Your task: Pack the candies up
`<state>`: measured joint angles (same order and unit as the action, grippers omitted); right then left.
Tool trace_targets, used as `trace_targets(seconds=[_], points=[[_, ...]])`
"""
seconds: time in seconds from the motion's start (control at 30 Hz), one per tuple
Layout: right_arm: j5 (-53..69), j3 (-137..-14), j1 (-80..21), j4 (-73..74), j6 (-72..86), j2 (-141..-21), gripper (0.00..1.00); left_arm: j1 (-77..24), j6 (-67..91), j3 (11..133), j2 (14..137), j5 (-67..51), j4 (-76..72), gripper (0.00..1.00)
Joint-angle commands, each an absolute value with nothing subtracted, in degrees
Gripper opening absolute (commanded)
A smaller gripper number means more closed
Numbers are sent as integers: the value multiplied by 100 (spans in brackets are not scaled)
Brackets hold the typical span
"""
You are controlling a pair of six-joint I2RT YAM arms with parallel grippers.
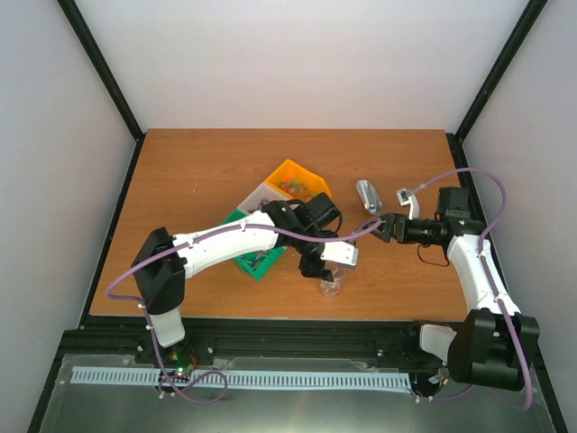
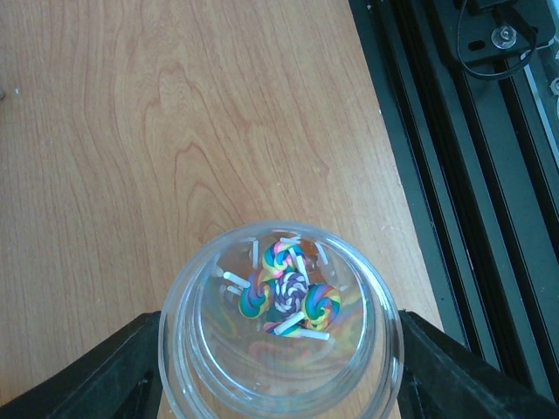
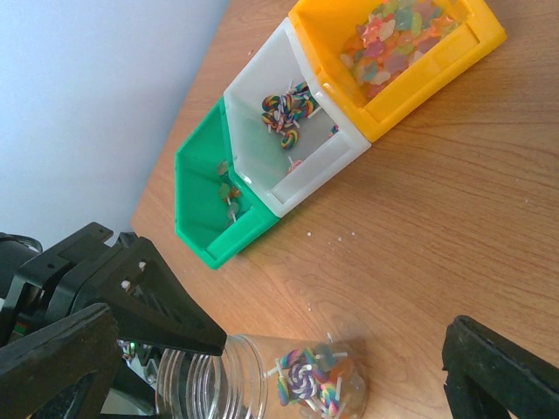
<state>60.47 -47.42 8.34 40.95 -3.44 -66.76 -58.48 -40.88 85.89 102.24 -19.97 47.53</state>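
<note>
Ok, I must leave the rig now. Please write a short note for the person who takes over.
Left fingers: shut on the clear plastic jar, near the table's front edge.
Right fingers: open, empty, near the metal scoop.
Candies: a few swirl lollipops in the jar; more in the yellow bin, white bin and green bin.
Done: first candies are in the jar. Left: pack the rest.

Three bins, one jar, one scoop, and sweets partly past counting.
One yellow bin [image 3: 489, 39], one white bin [image 3: 253, 113] and one green bin [image 3: 196, 175] make three. One clear jar [image 2: 183, 349] holds about four swirl candies [image 2: 291, 290]. One metal scoop [image 1: 368, 195] sits at the jar's 1 o'clock in the top view. The yellow bin's sweets are too many to count.
</note>
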Motion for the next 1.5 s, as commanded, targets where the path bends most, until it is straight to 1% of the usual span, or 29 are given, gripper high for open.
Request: trace_targets(seconds=[0.0,0.73,1.07,1.47], points=[[6135,-4868,888,4130,-412,-6697,100,-5816,-4074,8756,10054,-2118,4836,50],[6199,-4871,892,4141,-422,-6739,100,-5809,-4131,8525,10370,-2081,4675,50],[6229,-4843,895,4122,-421,-6741,100,-5810,-4095,8905,10142,-2113,4842,50],[6223,-4835,896,4132,-430,-6698,100,-5810,-4059,8826,10205,-2053,4814,51]])
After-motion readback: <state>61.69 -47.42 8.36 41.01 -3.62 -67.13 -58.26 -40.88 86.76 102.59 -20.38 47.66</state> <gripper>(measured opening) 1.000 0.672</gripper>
